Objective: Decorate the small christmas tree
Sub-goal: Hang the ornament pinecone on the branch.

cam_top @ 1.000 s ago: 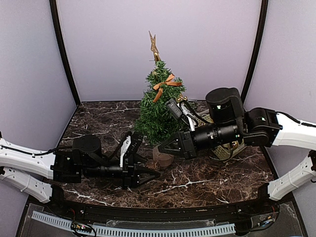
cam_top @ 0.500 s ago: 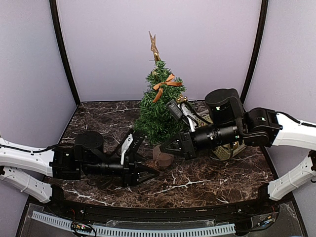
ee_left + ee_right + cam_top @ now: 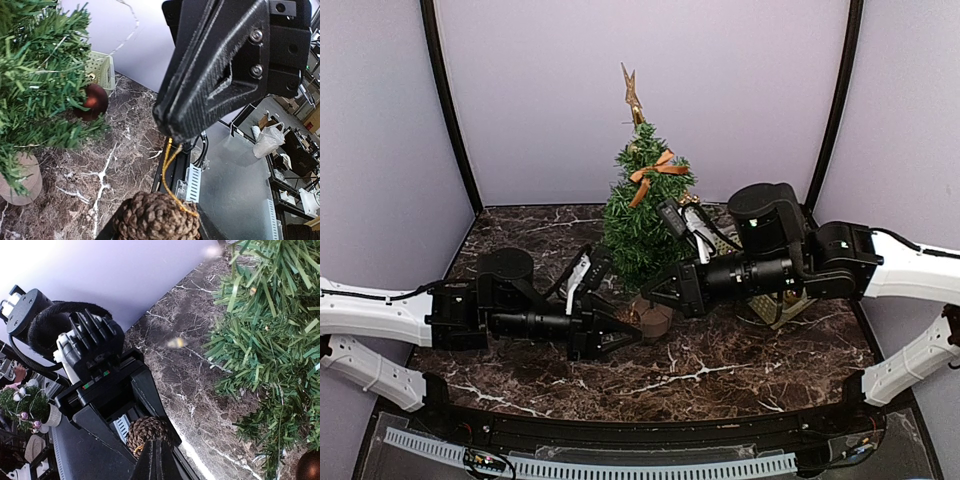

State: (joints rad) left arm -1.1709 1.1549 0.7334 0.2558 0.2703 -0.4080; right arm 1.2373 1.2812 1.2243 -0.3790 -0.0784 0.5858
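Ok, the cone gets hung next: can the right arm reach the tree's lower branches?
Probably yes. Low branches of the small christmas tree sit beside the right arm, jaws shut, nothing between; but the left arm grips the pine cone.

Around your workspace
You have a veined marble table [image 3: 740, 372], a pale slatted basket [image 3: 102, 70] on its right side, and a white slotted cable duct [image 3: 620, 468] along the near edge.
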